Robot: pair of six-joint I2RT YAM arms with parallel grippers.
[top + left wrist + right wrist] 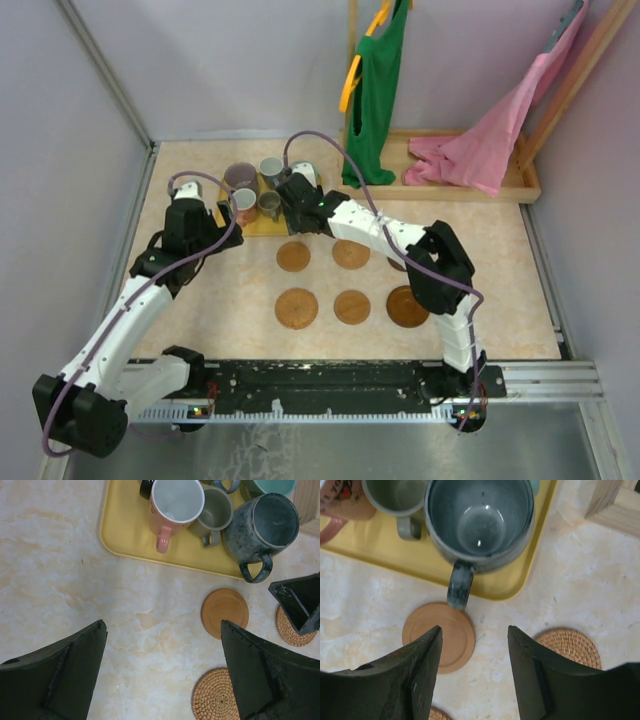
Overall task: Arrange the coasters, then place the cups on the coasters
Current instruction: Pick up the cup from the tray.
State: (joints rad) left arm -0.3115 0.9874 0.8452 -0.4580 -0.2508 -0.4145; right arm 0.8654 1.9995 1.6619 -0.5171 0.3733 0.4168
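While my left gripper hangs over the table with its fingers as wide apart as can be, my right gripper is just in front of the yellow tray, fingers about half apart. Neither one is holding a thing. The cups I can see crowd together on the tray: a pink mug, a small grey-green mug, a big blue-grey mug and a teal mug. The blue-grey mug's handle sticks out over the tray edge, toward my right gripper, and does not touch it. The coasters lie on the table in two rows of three, one partly hidden by my right arm. A smooth wooden coaster lies just beside the tray, close to that handle, and a woven coaster lies near it.
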